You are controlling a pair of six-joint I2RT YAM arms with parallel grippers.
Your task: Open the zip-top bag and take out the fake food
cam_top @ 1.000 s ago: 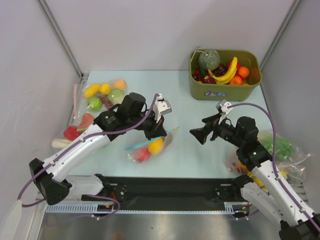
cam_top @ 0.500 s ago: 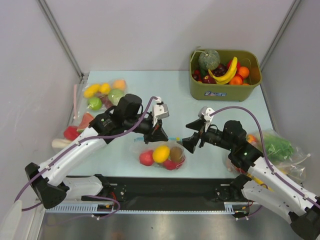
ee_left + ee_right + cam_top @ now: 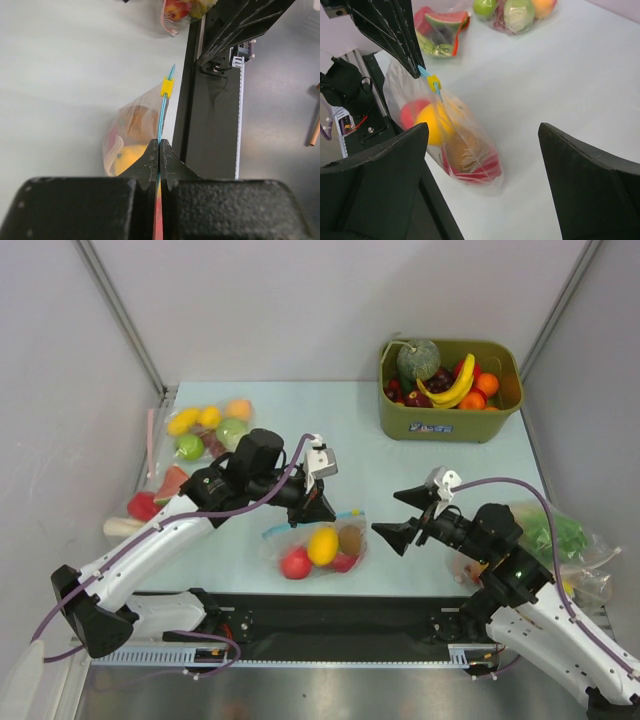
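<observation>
Left gripper [image 3: 159,145]: jaws pressed fully together on the thin blue-green zip strip [image 3: 163,112] of the small clear soft plastic zip-top bag [image 3: 318,540], anchoring one end of the mouth. The bag hangs just beyond the jaws, its belly in the air above the pale table [image 3: 400,455]. The yellow slider clip [image 3: 166,87] sits further along the strip. Glossy plastic fake food [image 3: 322,545] (yellow-orange, red and brown pieces) is inside; bag unopened. Right gripper [image 3: 393,515]: jaws spread wide, holding nothing, facing the bag's free end, near but apart. Probably lined up for the slider.

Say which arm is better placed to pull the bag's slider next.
Right, likely. The right gripper is open, free, facing the bag's yellow slider; the left gripper is shut on the zip strip, anchoring it.
</observation>
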